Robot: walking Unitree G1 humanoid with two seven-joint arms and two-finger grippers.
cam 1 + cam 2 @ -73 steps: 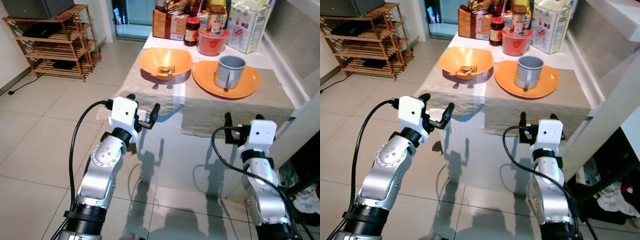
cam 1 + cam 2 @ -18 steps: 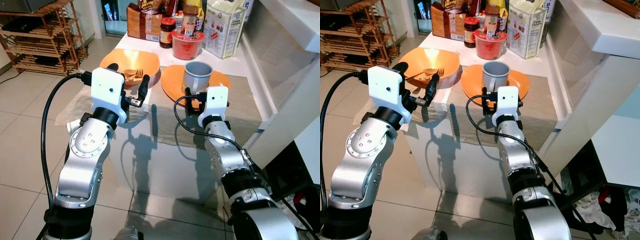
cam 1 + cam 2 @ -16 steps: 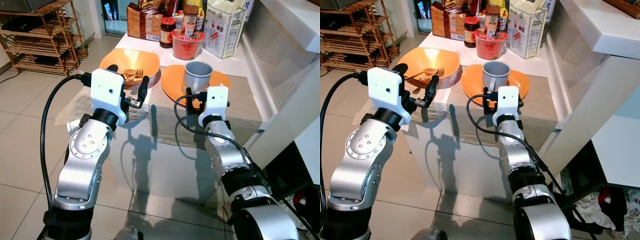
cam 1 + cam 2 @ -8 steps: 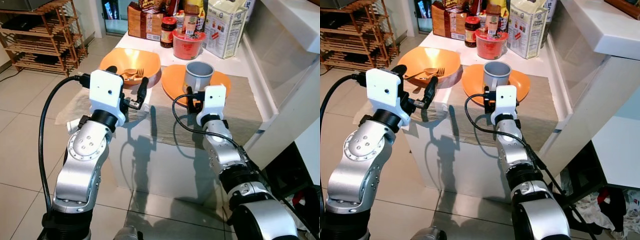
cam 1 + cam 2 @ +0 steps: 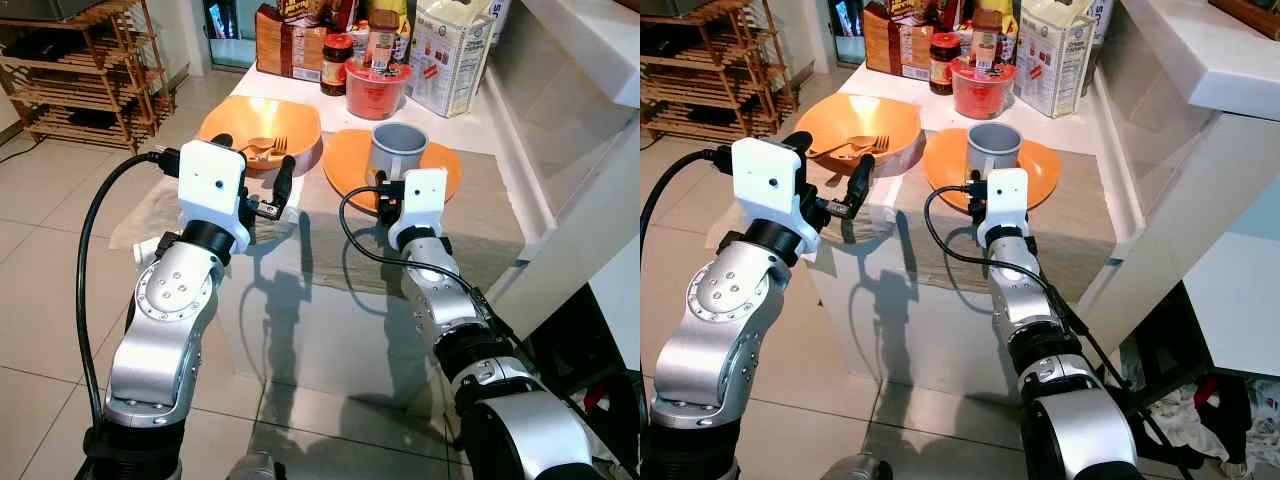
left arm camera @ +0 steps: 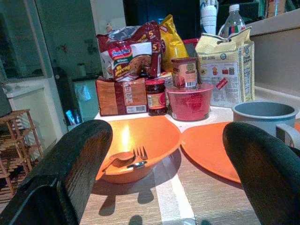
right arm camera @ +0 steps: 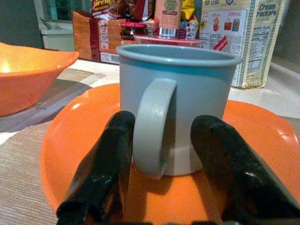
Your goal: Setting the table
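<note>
mug (image 7: 176,103) handle between right fingers (image 7: 101,173) | bowl (image 5: 260,128) beside | packages (image 5: 375,45) block behind

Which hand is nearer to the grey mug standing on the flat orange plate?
Right. The right hand has its fingers on both sides of the grey mug's handle; the left hand hovers apart, before the orange bowl.

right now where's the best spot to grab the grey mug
By its handle, from the robot's side. The mug stands upright on the orange plate with the handle facing the right gripper, whose open fingers already sit either side of it.
</note>
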